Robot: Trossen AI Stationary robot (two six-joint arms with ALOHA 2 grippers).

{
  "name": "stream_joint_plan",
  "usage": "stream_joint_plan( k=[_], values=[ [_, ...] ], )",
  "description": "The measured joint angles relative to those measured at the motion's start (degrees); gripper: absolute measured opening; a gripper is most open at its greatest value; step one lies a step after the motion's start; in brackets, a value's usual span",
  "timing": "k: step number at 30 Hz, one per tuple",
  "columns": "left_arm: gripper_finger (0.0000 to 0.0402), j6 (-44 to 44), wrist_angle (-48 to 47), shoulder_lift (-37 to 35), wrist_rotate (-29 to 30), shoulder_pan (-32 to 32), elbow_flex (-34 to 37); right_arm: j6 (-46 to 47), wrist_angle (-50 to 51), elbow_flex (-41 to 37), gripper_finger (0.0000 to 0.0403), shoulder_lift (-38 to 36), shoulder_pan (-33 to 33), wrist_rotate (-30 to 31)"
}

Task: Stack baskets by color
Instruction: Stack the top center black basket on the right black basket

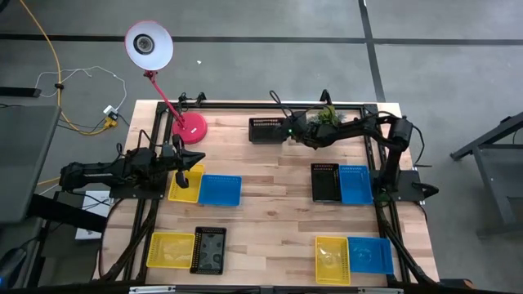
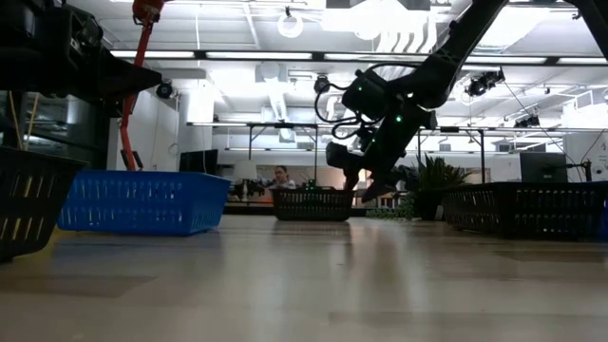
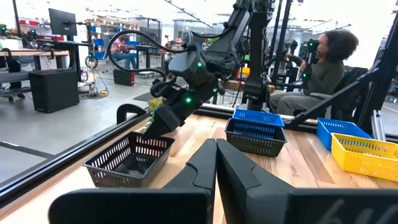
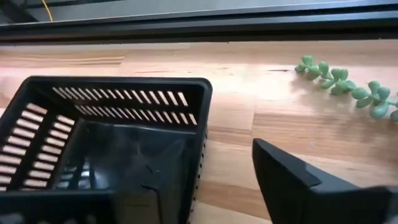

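A black basket [image 1: 265, 129] rests flat on its bottom near the table's far edge, at the middle. My right gripper [image 1: 291, 132] slants down at that basket's right-hand end wall [image 4: 200, 134]. It is open. One finger [image 4: 298, 180] stands outside the wall and the other shows dimly inside the basket, and I see no touch. The left wrist view shows this gripper [image 3: 155, 127] at the basket's rim [image 3: 163, 142]. My left gripper [image 3: 216, 163] is shut on nothing and waits level at the table's left side [image 1: 194, 159], above a yellow basket [image 1: 185, 186].
Baskets lie in pairs: yellow beside blue [image 1: 221, 189] at the left, black [image 1: 325, 181] and blue [image 1: 355, 184] at the right, yellow [image 1: 172, 249] and black [image 1: 208, 249] near left, yellow [image 1: 333, 260] and blue [image 1: 372, 255] near right. A red lamp [image 1: 189, 126] and a green sprig [image 4: 348, 84] stand by the far edge.
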State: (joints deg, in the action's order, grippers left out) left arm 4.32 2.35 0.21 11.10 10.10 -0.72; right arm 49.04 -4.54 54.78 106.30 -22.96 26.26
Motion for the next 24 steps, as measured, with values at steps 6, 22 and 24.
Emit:
stream_joint_plan(
  k=[6, 22, 24],
  values=[
    [0.0, 0.0, 0.0, 0.0, -0.01, 0.01, 0.01, -1.42, 1.14, 0.0, 0.0109, 0.24, -0.06, -0.28],
    [0.0, 0.0, -0.02, 0.0, 0.02, -0.01, -0.01, -25.96, 16.49, -0.07, 0.0002, -23.4, 3.38, -11.49],
    [0.0, 0.0, 0.0, 0.0, 0.08, -0.01, 0.01, -32.02, 22.71, -0.04, 0.0001, -30.67, 5.93, -15.93]
  ],
)
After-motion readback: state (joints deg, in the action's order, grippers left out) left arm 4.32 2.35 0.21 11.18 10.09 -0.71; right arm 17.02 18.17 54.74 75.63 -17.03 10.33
